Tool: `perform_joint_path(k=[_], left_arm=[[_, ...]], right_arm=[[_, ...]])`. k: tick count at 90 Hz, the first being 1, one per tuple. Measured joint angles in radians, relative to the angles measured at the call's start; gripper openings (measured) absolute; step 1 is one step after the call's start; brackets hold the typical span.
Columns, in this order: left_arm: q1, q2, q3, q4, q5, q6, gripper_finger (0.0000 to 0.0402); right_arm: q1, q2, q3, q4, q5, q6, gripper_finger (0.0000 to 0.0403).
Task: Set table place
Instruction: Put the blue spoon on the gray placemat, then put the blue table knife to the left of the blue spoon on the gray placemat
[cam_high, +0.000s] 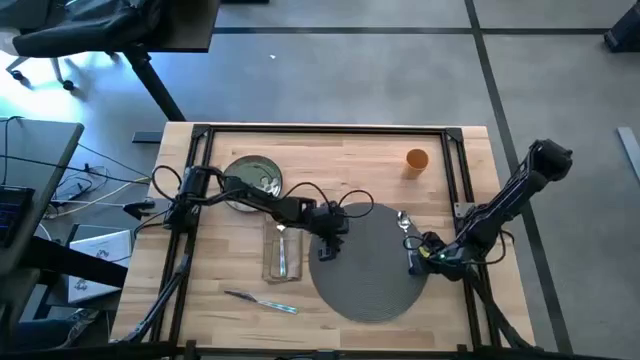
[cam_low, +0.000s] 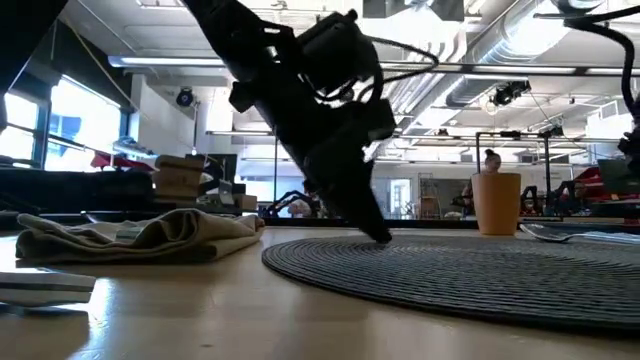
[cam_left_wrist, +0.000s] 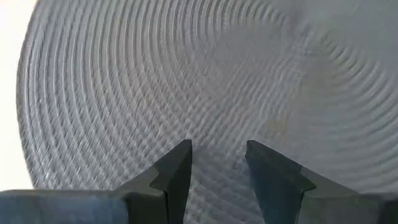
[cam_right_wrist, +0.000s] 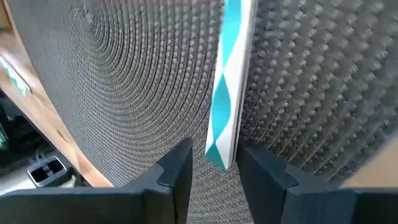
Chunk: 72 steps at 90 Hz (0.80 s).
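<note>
Grey woven mat (cam_left_wrist: 186, 81) beneath left end effector (cam_left_wrist: 217, 163), fingers parted, empty; no legible writing.

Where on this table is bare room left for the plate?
The mat's centre and near half are bare. Bare wood lies between the plate and cup. It is crowded at the mat's left edge, by the left end effector and napkin.

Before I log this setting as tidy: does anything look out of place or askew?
Yes. The plate sits off the mat, near the table's far left corner. One piece of cutlery lies slanted alone by the front edge. The napkin is rumpled. Nothing looks spilled.
</note>
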Motion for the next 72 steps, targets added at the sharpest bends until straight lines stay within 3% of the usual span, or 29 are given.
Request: perform_joint_path(k=[48, 64, 72], left_arm=[[0.005, -0.003, 0.002, -0.073, -0.003, 0.072, 0.0135], [0.005, -0.018, 0.008, -0.087, -0.007, 0.071, 0.0135], [0.006, -0.052, 0.046, -0.144, -0.022, 0.05, 0.0135]], right_arm=[[-0.02, -0.021, 0.019, -0.019, -0.104, -0.02, 0.0106], [-0.02, -0.114, 0.06, -0.018, -0.184, -0.177, 0.0106], [-0.02, -0.16, 0.081, -0.016, -0.116, -0.323, 0.0106]])
